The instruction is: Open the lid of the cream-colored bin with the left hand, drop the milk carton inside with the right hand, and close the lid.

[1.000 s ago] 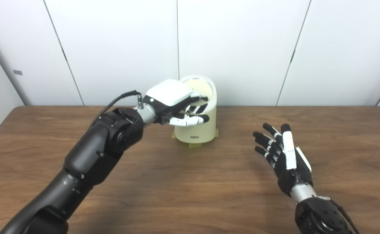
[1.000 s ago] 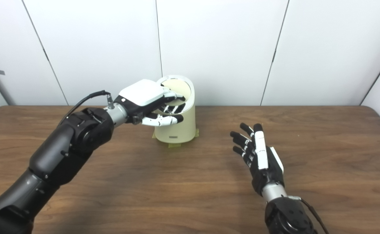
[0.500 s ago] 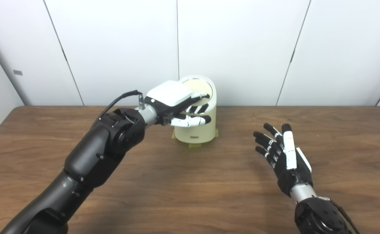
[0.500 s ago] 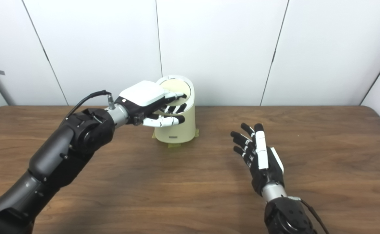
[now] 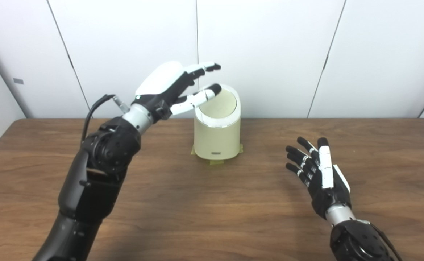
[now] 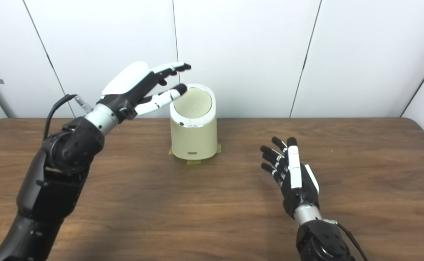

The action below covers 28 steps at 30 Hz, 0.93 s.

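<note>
Cream-colored bin (image 5: 217, 134) lidded — left hand (image 5: 168, 84), right hand (image 5: 319, 175) empty, splayed

Bin (image 5: 217, 134): stands on the table (image 5: 197, 217) toward its far edge, a little left of centre, close before the wall panels (image 5: 270, 54), with its lid (image 5: 219, 104) on top. Left hand (image 5: 168, 85): raised above the table, up and to the left of the bin, fingers spread beside the lid's upper left edge. Right hand (image 5: 319, 175): nearer the viewer and well to the right of the bin, low over the table, fingers apart, holding nothing.
</note>
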Motion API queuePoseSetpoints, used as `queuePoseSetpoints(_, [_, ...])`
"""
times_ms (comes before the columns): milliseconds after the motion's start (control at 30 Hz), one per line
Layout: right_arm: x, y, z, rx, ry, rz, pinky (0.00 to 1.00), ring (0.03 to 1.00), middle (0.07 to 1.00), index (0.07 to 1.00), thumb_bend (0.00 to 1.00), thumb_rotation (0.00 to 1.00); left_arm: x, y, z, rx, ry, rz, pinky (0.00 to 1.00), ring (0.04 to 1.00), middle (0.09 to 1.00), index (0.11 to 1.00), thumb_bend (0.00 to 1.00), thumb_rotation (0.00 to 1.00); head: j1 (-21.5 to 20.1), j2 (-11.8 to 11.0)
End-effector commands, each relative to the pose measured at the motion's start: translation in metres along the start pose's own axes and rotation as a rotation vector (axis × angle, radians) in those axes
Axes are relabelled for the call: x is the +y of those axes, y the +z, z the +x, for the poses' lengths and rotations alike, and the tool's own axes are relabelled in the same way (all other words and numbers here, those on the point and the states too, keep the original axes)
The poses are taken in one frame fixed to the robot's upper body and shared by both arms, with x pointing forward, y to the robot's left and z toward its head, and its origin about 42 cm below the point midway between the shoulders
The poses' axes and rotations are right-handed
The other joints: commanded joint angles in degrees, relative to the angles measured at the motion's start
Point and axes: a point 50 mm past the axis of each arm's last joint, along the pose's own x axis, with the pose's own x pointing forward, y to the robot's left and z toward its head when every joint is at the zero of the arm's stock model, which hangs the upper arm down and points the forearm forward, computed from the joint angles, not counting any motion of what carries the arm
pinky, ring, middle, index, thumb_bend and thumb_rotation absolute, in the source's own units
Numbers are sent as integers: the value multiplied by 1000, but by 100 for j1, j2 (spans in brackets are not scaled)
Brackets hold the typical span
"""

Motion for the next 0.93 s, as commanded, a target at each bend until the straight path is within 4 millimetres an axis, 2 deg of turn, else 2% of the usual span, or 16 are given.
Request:
queuePoseSetpoints(0, [5,24,2,-115,29,3,794,848,813,883,619,1000,8,4,-6,-28,106,-86,832,892,883,912,392,1000,-1,3])
queuePoseSetpoints(200, [3,26,2,-123,21,6,784,842,820,876,609,1000,-7,-17,-41,83,201,-291,829,884,876,907,452,1000,-5,22])
queuePoseSetpoints(433, [2,28,-1,-165,46,-20,769,823,818,865,605,977,-26,-33,-97,217,241,-447,872,898,890,924,423,1000,31,69])
queuePoseSetpoints(533, [3,29,-3,-189,72,-21,765,827,820,865,626,942,-32,-33,-112,256,277,-499,886,911,899,922,352,1000,27,75])
queuePoseSetpoints(633, [4,28,-4,-214,81,-45,776,854,845,876,631,935,-42,-34,-126,296,309,-656,914,919,923,941,319,1000,19,96])
queuePoseSetpoints(733, [3,24,-4,-234,80,-75,832,905,892,906,629,944,-55,-35,-138,344,325,-781,955,939,943,961,350,1000,27,114])
queuePoseSetpoints(900, [-1,18,-3,-244,68,-87,899,956,936,935,634,958,-70,-41,-153,359,338,-839,1000,988,977,989,408,1000,83,153])
